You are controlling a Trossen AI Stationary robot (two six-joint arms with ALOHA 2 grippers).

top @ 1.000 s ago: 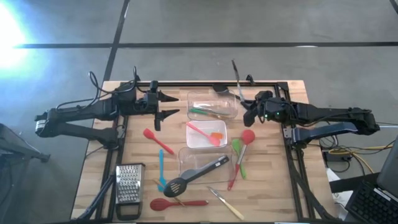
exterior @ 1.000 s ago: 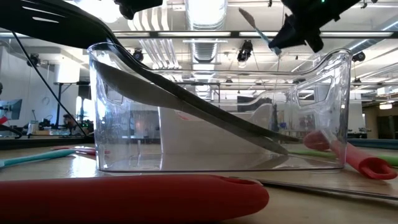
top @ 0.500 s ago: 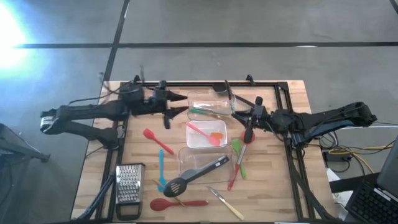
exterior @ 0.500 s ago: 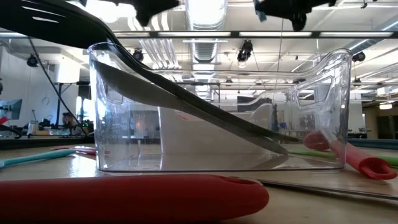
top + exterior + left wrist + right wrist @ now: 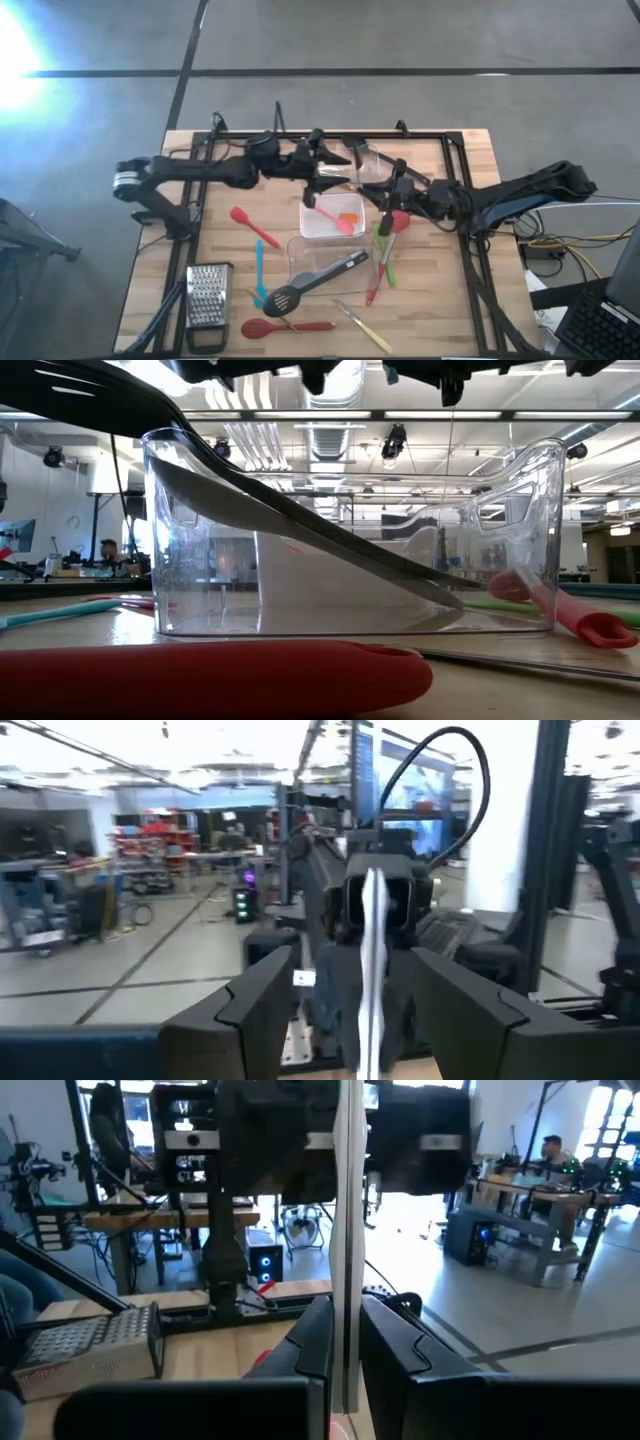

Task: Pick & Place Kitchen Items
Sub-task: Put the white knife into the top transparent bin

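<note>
Upper centre of the high view: the right gripper (image 5: 385, 180), fingers pinched tight, holds a slim metal-handled utensil (image 5: 348, 1230) upright over the far clear plastic tub (image 5: 362, 160). The left gripper (image 5: 335, 182) faces it from the left, fingers (image 5: 250, 1010) spread on either side of the handle, not touching.

Both arms reaching inward over the table's far middle, left gripper (image 5: 335, 184) fingers parted, right gripper (image 5: 383, 186) fingers clamped together, tips nearly meeting
</note>
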